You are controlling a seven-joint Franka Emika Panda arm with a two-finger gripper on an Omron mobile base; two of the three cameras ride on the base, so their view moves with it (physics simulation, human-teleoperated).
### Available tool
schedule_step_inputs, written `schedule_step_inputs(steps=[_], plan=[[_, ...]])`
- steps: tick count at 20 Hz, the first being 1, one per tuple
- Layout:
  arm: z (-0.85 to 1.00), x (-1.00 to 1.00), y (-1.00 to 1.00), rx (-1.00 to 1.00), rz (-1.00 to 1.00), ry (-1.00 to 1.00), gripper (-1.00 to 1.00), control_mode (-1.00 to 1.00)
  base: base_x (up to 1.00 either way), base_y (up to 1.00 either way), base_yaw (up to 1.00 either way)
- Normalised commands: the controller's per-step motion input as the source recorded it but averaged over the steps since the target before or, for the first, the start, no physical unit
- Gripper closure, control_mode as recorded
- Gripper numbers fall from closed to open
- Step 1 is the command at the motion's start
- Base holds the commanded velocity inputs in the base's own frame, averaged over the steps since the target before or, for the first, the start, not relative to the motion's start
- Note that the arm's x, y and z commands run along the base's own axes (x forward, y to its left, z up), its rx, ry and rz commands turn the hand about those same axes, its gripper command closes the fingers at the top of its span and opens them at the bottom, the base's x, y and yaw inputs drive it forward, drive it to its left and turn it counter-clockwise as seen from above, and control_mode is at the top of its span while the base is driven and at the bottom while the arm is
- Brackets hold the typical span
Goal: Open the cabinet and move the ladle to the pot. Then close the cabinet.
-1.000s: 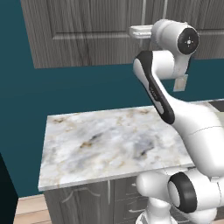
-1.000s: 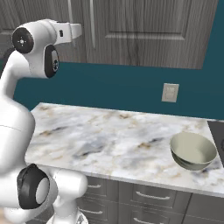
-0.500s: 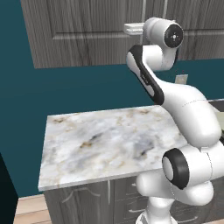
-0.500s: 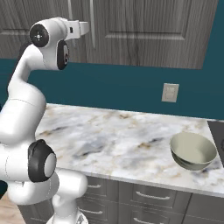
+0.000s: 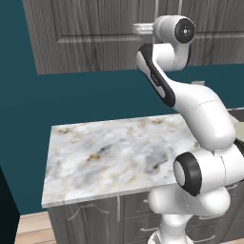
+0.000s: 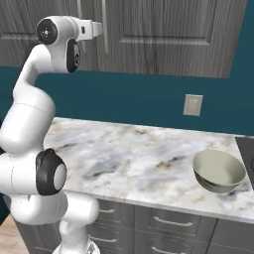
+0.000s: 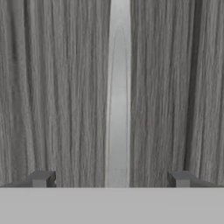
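The arm is seen raised at the left, its hand held level against the cabinet (image 6: 163,34), both of whose doors are closed. The claw (image 6: 101,29) is placed at a slim vertical handle (image 6: 105,25); its jaws are open. The pot (image 6: 219,171) is set upright near the right end of the marble counter (image 6: 129,158). A wall outlet (image 6: 192,105) is mounted above it.

Matt grey wood-grain cabinet (image 7: 57,87), smooth satin metal handle (image 7: 118,96), veined marble counter (image 6: 124,154).
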Motion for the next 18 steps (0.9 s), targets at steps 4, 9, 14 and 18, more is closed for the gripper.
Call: schedule_step_inputs(steps=[4,9,14,18], plan=[[0.0,0.78,0.05,0.0,0.0,0.12,1.0,-1.0,0.0,0.0,0.0],[0.0,0.31,0.25,0.0,0.0,0.09,1.0,-1.0,0.0,0.0,0.0],[-0.07,-0.31,0.69,0.0,0.0,0.0,1.0,-1.0,0.0,0.0,0.0],[-0.1,-0.56,0.81,0.0,0.0,0.0,1.0,-1.0,0.0,0.0,0.0]])
